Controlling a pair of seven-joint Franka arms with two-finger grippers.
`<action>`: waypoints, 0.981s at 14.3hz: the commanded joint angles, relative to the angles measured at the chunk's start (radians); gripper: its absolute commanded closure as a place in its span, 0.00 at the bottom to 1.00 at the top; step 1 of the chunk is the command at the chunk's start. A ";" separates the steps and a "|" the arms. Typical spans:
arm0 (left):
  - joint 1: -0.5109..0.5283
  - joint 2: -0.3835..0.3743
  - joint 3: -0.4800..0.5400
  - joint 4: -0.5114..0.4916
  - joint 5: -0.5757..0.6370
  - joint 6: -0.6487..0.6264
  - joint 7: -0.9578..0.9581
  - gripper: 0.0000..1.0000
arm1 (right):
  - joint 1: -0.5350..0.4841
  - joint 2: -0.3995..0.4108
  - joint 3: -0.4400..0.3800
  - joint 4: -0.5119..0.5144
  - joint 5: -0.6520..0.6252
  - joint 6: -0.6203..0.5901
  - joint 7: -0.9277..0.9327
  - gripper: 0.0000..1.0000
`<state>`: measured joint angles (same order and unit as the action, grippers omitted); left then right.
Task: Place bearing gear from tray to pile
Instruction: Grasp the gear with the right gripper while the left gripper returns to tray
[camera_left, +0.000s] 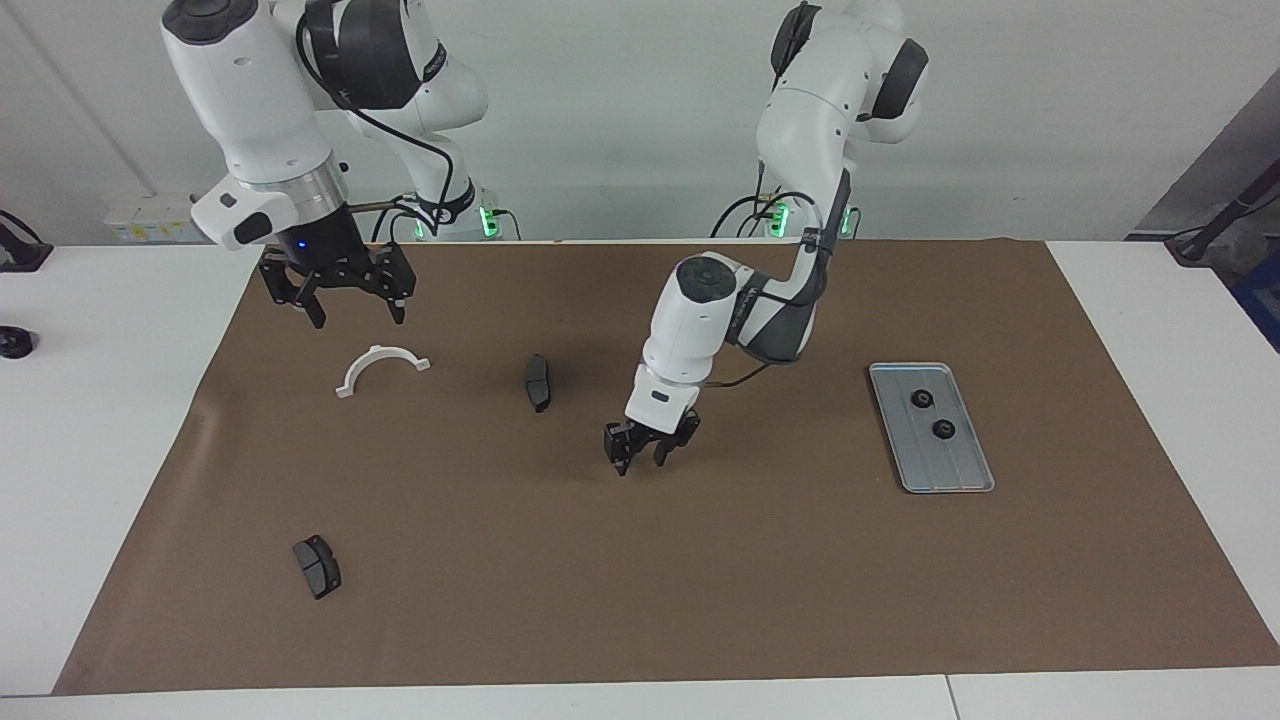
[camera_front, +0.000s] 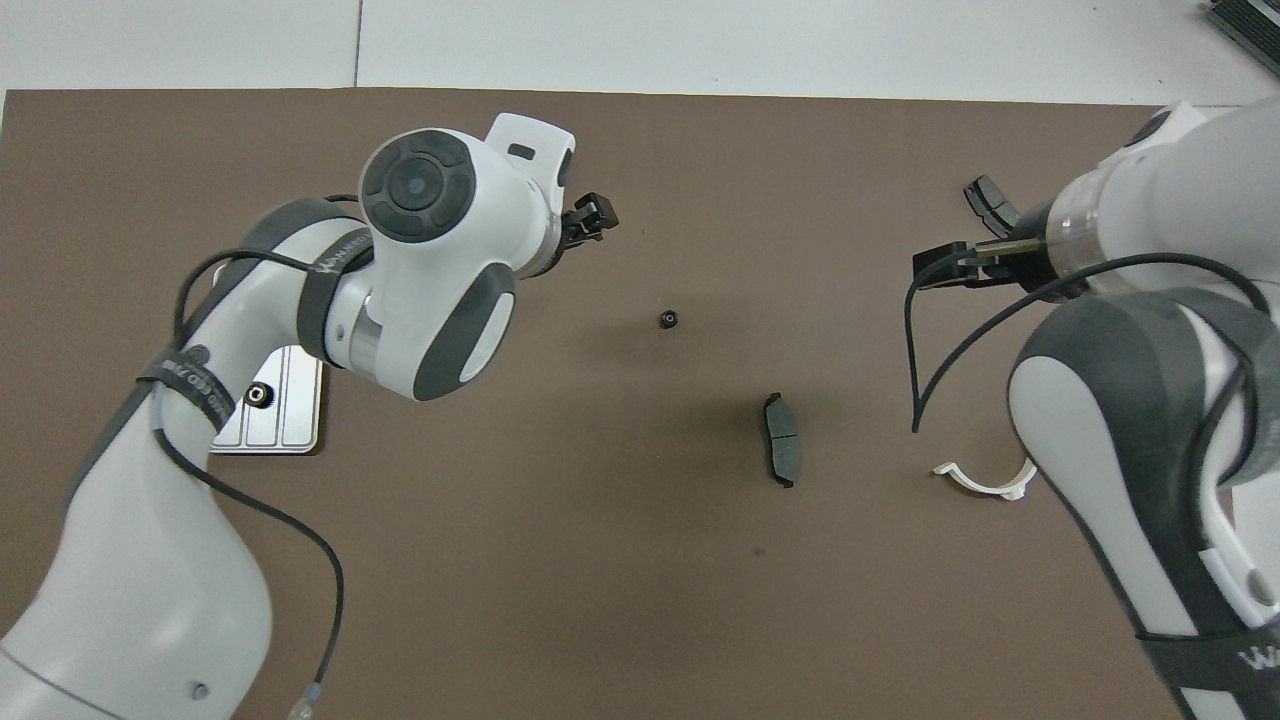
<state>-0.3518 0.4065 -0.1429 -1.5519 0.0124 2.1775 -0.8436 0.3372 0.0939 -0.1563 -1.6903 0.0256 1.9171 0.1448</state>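
The silver tray (camera_left: 950, 470) lies toward the left arm's end of the table and holds two black gears (camera_left: 922, 400) (camera_left: 943, 430). In the overhead view my left arm covers most of the tray (camera_front: 285, 425), and one gear (camera_front: 260, 395) shows on it. A dark grey brake pad (camera_left: 537, 382) (camera_front: 781, 452) lies mid-mat. One black gear (camera_front: 668, 319) lies on the mat a little farther from the robots than that pad. My left gripper (camera_left: 641, 462) (camera_front: 595, 213) hangs open and empty well above the mat by that gear and hides it in the facing view. My right gripper (camera_left: 355, 312) moves open high above the mat, farther from the robots than the white bracket.
A white half-ring bracket (camera_left: 382, 366) (camera_front: 985, 483) lies near the robots at the right arm's end. A second brake pad (camera_left: 317, 566) lies far from the robots at that end. A brown mat (camera_left: 700, 600) covers the table.
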 joint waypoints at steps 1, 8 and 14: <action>0.137 -0.125 -0.011 -0.138 0.006 -0.086 0.189 0.00 | 0.078 0.100 -0.002 0.069 -0.016 0.039 0.105 0.00; 0.459 -0.244 -0.004 -0.387 0.004 -0.078 0.572 0.00 | 0.195 0.317 0.000 0.123 -0.038 0.269 0.232 0.00; 0.531 -0.336 -0.004 -0.724 0.004 0.254 0.590 0.28 | 0.284 0.533 0.000 0.227 -0.052 0.385 0.369 0.00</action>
<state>0.1741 0.1416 -0.1384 -2.1552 0.0126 2.3623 -0.2446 0.6262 0.5785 -0.1540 -1.5240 -0.0129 2.2875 0.4869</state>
